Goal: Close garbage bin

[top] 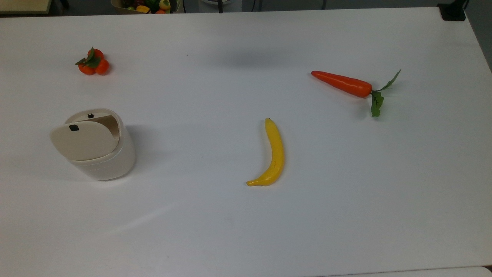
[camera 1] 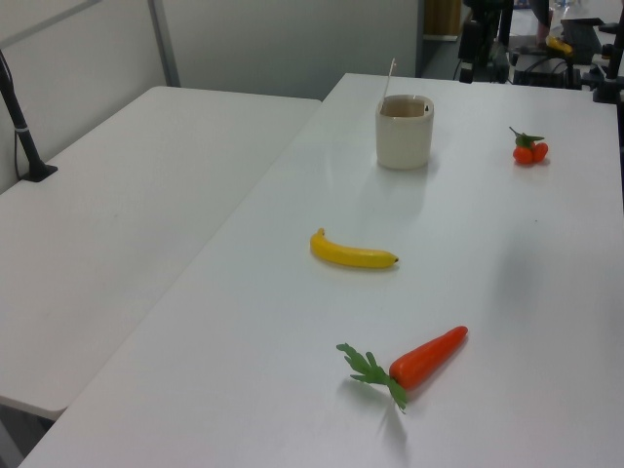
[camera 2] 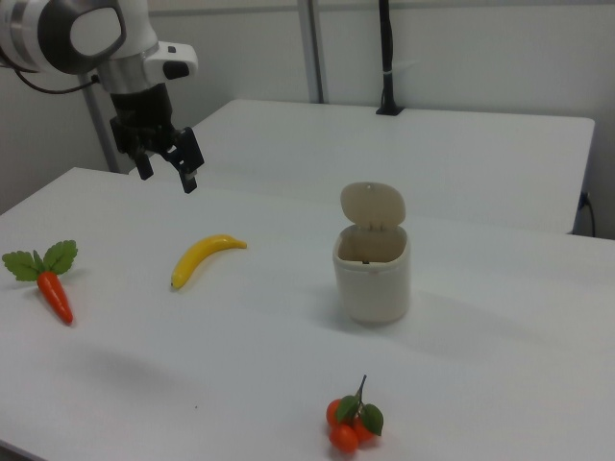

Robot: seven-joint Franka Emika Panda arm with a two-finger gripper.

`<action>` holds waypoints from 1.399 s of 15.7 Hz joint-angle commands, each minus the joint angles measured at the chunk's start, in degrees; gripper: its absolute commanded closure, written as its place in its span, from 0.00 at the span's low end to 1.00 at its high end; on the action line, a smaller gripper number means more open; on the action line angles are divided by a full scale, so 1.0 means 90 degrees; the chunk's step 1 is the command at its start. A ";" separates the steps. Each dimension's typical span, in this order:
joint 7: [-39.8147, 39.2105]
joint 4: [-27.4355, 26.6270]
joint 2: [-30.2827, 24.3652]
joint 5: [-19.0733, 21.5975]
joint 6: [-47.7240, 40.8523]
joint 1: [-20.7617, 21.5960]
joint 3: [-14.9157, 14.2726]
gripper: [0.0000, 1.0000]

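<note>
No readable text, labels, brands or numbers on any object.

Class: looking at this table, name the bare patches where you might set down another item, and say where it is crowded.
Widest bare patch: the table edge below the banana in the top view. Also free: between the garbage bin and banana, and between the tomatoes and carrot. Nowhere is crowded; the gripper hangs open above.

Top view high above the table (top: 246, 231), left and right views low from opposite ends, all sharing the banana (top: 271, 156).
</note>
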 commanded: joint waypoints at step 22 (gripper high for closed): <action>-0.0972 -0.0093 -0.0041 0.0016 0.0409 0.0011 -0.0202 0.57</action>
